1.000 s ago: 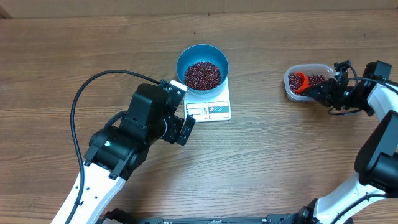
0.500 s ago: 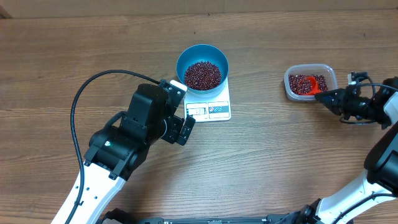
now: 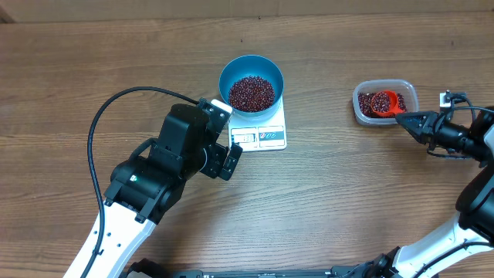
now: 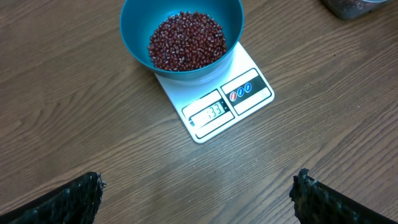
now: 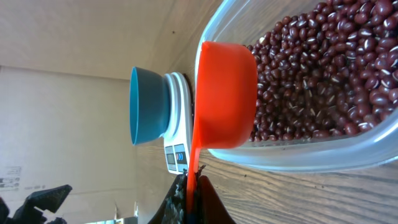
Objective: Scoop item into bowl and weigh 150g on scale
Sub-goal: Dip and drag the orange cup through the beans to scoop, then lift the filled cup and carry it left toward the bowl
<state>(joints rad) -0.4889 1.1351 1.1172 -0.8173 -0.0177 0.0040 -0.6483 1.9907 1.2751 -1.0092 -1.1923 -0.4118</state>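
Right pincer point(image 3: 411, 120) clenched on scoop point(image 3: 384, 103) handle, drawn back rightward; scoop now over tub point(image 3: 412, 91). Left pincer point(image 4: 199, 196) released, unmoved.

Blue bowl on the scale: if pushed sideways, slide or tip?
Probably slides rather than tips: the blue bowl narrows to a smaller base on the smooth white scale, but the beans sit low and should weigh it down. A shove high on the rim might rock it. Looks rigid.
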